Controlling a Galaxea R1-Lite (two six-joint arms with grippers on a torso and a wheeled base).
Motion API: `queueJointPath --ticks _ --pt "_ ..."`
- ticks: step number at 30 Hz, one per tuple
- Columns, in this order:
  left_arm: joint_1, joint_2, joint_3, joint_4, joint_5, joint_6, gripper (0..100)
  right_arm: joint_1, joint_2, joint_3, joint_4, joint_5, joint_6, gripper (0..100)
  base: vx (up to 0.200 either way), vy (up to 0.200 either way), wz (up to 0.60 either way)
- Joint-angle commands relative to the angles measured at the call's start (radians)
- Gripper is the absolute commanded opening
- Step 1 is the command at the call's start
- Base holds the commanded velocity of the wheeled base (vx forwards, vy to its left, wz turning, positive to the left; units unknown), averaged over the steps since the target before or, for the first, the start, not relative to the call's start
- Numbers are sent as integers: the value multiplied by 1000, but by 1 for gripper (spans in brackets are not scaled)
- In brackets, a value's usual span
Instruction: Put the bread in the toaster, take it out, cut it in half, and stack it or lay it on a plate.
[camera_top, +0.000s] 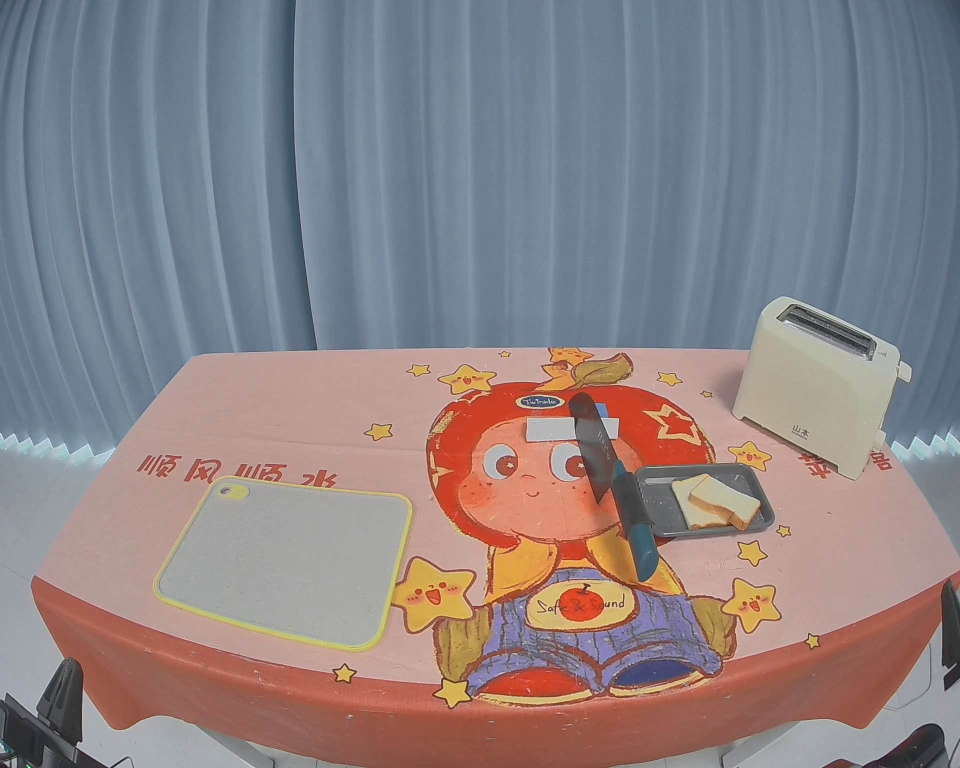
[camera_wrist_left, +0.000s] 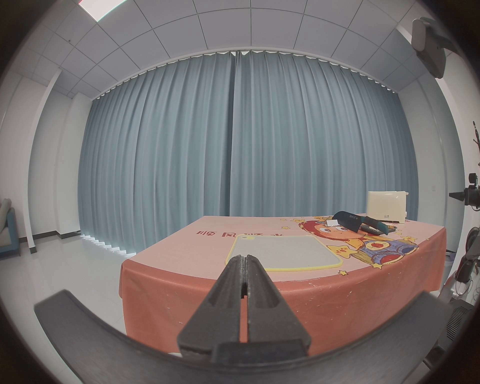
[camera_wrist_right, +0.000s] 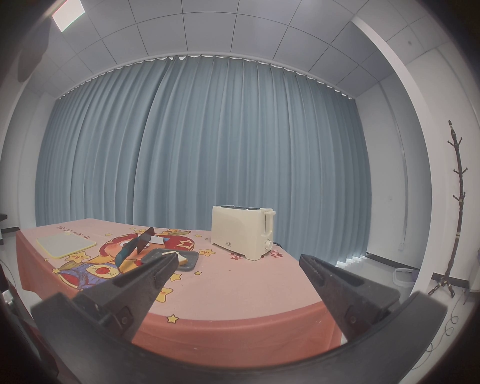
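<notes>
1. desk cloth: salmon pink, cartoon kid with a red apple head, yellow stars all over
2. toaster: cream
3. cutting board: grey, yellow rim
4. knife: dark blade, teal handle
5. tray: dark grey; bread: pale, tan crust

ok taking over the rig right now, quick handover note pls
Left gripper: shut, empty, off the table's near left edge.
Right gripper: open, empty, off the table's near right edge.
Things: bread lies uncut on the tray, right of centre. Knife lies just left of the tray, handle toward the robot. Toaster stands at far right. Board is near left.
Done: nothing that shows.
Left: toast the bread, take it out, halve it on the board, plate it.
</notes>
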Motion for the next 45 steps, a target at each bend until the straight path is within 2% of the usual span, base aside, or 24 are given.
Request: queueJointPath --ticks 1,5,14,16,17,22,23,24,45 --pt "0 -9 18 -1 0 0 0 13 -138 35 73 30 -10 100 0 0 0" --pt "0 -9 18 -1 0 0 0 -10 -197 100 85 97 -29 100 0 0 0" --pt "0 -9 18 -1 0 0 0 -13 -197 110 71 153 -24 100 0 0 0" --pt "0 -9 18 -1 0 0 0 -13 -197 110 71 199 -22 100 0 0 0" --pt "0 -9 18 -1 0 0 0 -11 -197 110 71 206 -21 100 0 0 0" --pt "0 -9 18 -1 0 0 0 -15 -197 119 73 170 56 100 0 0 0" --pt "0 -9 18 -1 0 0 0 -15 -197 136 67 137 90 100 0 0 0" --pt "0 -9 18 -1 0 0 0 -15 -197 139 59 130 96 100 0 0 0" --pt "0 -9 18 -1 0 0 0 -11 -197 150 34 142 93 100 0 0 0"
